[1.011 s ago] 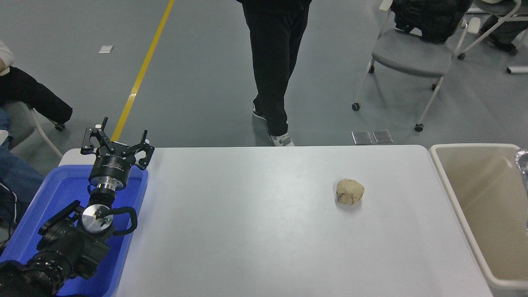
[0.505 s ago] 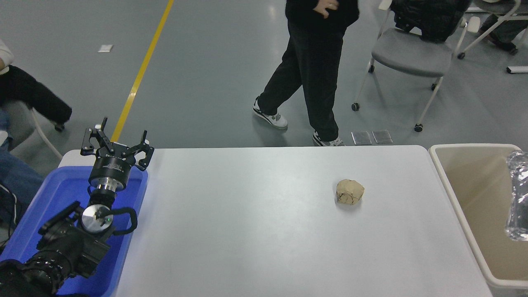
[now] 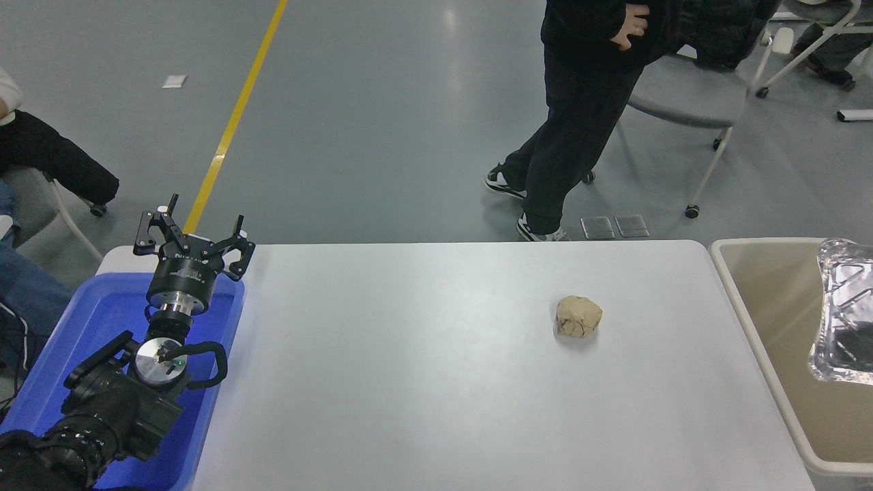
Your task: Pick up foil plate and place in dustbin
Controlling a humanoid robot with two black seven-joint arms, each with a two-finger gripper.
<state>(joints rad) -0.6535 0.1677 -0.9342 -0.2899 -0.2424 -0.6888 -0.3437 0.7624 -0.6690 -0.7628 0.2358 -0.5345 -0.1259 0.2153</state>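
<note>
The foil plate (image 3: 844, 310), thin crinkled silver with an embossed base, sits over the beige dustbin (image 3: 764, 327) at the right edge (whatever holds it is out of view, so that pincer's state cannot be told). Being light and springy, it could catch the thick rounded rim and tip out. The left pincer (image 3: 193, 235) rests spread above the blue tub (image 3: 102, 320); a crumpled paper ball (image 3: 579, 316) lies on the smooth white counter (image 3: 409, 382).

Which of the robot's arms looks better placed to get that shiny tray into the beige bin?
The right, probably. The foil plate already hangs over the dustbin at the table's right edge, though that arm is out of view. The left gripper sits open over the blue tub, far across the table.
</note>
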